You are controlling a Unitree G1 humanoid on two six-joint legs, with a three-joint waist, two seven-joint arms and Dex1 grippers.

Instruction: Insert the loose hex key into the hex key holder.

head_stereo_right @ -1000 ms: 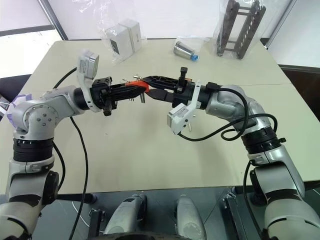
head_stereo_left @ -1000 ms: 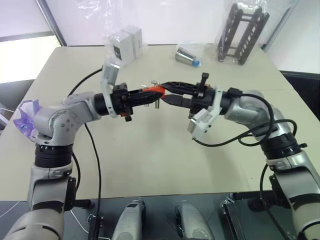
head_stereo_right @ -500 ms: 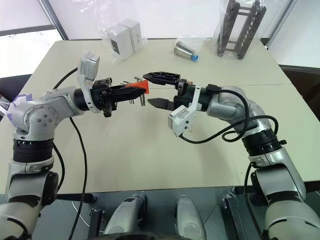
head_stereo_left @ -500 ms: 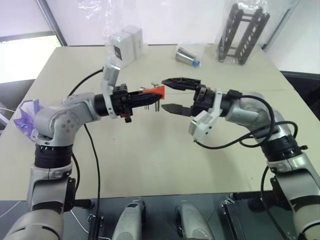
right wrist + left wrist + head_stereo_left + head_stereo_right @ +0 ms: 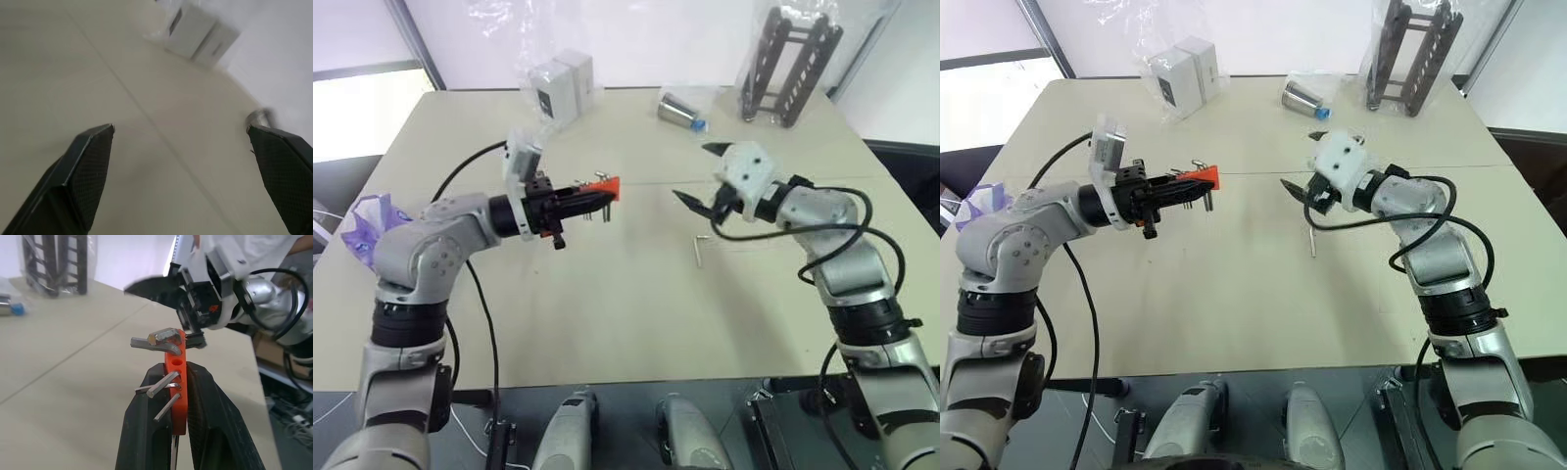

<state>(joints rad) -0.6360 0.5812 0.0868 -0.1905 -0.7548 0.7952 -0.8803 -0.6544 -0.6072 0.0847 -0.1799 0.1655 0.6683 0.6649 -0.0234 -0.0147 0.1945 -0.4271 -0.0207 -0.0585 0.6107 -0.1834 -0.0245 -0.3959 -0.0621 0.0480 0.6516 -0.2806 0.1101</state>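
The hex key holder (image 5: 605, 184), a small red-orange block with short silver keys sticking out, is held above the table. My left gripper (image 5: 594, 196) is shut on it. In the left wrist view the holder (image 5: 176, 382) stands upright between the two black fingers (image 5: 144, 431). The loose hex key (image 5: 699, 250), a thin silver L-shaped rod, lies flat on the table. My right gripper (image 5: 697, 174) hangs open above the key and to the right of the holder, apart from both. Nothing sits between its fingers (image 5: 88, 166).
At the back of the table are white boxes (image 5: 563, 83) in a clear bag, a metal cylinder (image 5: 680, 110) with a blue cap, and a black rack (image 5: 790, 64) in plastic. A purple object (image 5: 362, 230) sits off the left edge.
My right gripper opened at the holder, then pulled away to the right and rolled over. The silver key now lies on the table. My left gripper has moved a little down and to the left with the holder.
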